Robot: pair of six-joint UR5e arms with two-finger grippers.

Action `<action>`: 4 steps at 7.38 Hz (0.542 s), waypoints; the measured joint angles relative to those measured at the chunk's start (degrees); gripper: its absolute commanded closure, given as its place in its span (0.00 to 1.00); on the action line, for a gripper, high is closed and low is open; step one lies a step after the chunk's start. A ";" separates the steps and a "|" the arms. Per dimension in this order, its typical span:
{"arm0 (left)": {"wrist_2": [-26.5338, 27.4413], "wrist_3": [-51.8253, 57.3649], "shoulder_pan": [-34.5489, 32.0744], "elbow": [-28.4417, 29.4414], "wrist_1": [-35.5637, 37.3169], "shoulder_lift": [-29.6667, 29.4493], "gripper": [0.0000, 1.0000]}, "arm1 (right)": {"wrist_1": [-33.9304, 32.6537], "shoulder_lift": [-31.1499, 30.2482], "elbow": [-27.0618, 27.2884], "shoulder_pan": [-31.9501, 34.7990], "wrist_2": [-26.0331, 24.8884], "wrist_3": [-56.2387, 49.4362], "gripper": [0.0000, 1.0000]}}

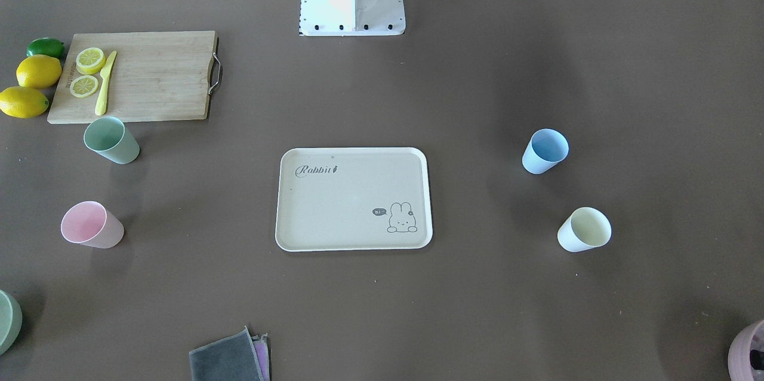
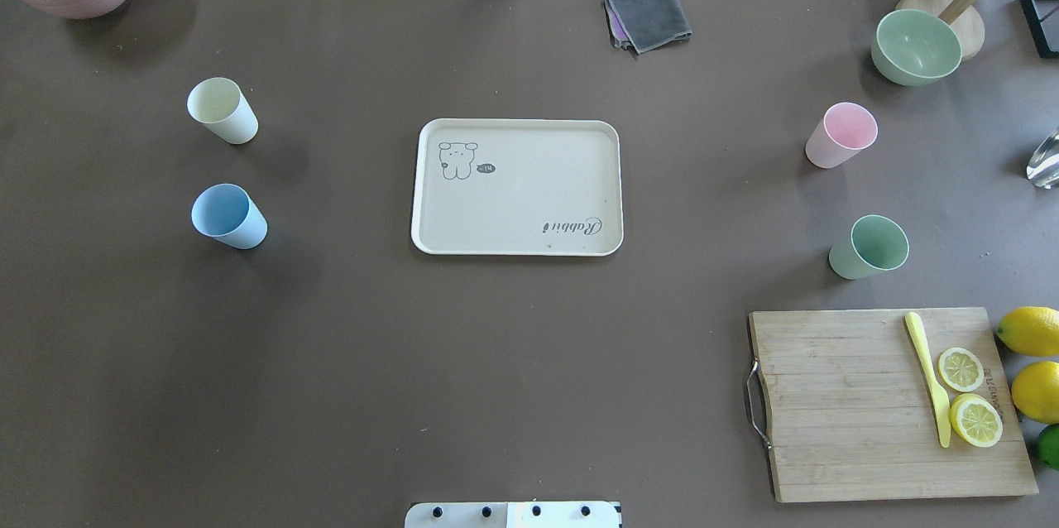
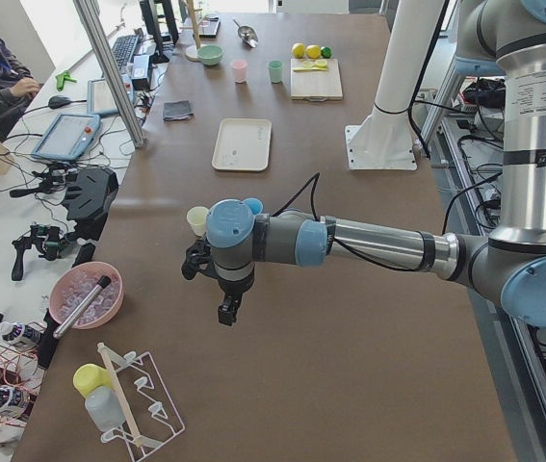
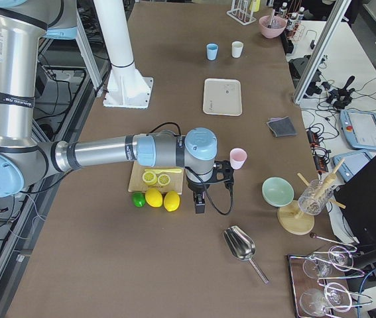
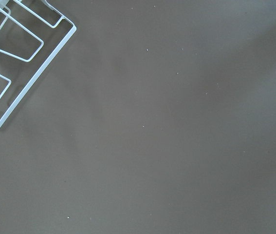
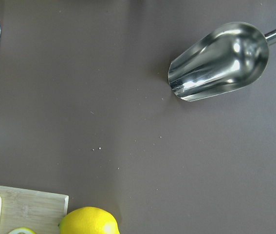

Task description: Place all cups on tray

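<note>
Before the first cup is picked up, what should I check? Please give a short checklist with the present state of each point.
1. The tray is bare, with room for four cups: ok.
2. The mint green cup, pink cup, light blue cup and cream-yellow cup stand upright: ok.
3. The mint green cup is apart from the cutting board: ok.
4. The left hand is open: cannot tell, as only a side view shows it.
5. The right hand is open: cannot tell, for the same reason.
</note>
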 measured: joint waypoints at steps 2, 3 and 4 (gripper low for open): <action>-0.15 -0.04 -0.05 -0.76 -0.06 0.37 0.02 | 0.02 -0.02 -0.04 -0.10 0.05 0.05 0.00; -0.16 -0.02 -0.08 -1.27 -0.10 0.38 0.02 | 0.10 0.00 0.22 -0.12 0.16 0.16 0.00; -0.04 -0.07 -0.07 -1.93 -0.21 0.03 0.02 | 0.88 0.21 1.09 -0.12 0.32 0.38 0.00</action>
